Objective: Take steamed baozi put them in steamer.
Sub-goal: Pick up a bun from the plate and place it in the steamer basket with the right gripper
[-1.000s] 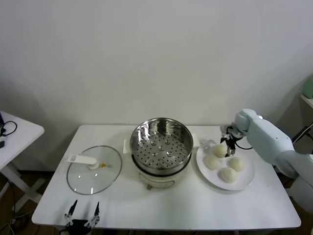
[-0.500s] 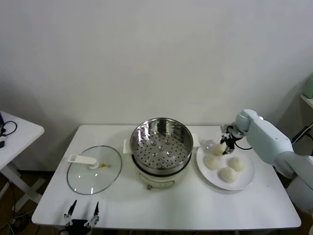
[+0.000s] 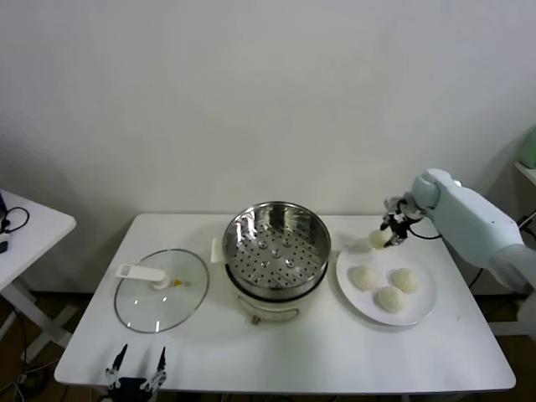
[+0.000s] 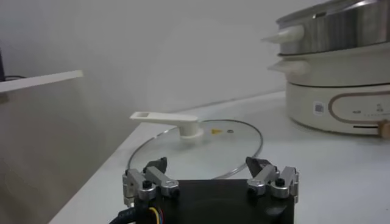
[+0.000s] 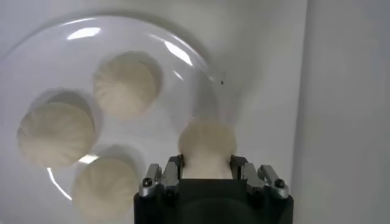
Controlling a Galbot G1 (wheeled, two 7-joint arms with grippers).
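The right gripper is clenched on one small, round, cream-white steamed baozi and holds it in the air above the far-left rim of the flat white plate. One second earlier this bun lay on the plate with the open fingers around it; it has since been lifted clear, and the arm has risen and drawn slightly back. In the right wrist view the bun sits between the two fingers, with the plate below.

Three cream-white baozi remain on the plate, unchanged in position.

The round, shiny stainless-steel steamer on its cream-white base stands at the table centre, left of the plate, its perforated tray bare.

The round glass lid with a white handle lies flat left of the steamer, unmoved.

The left gripper is parked at the near table edge, fingers spread and holding nothing.
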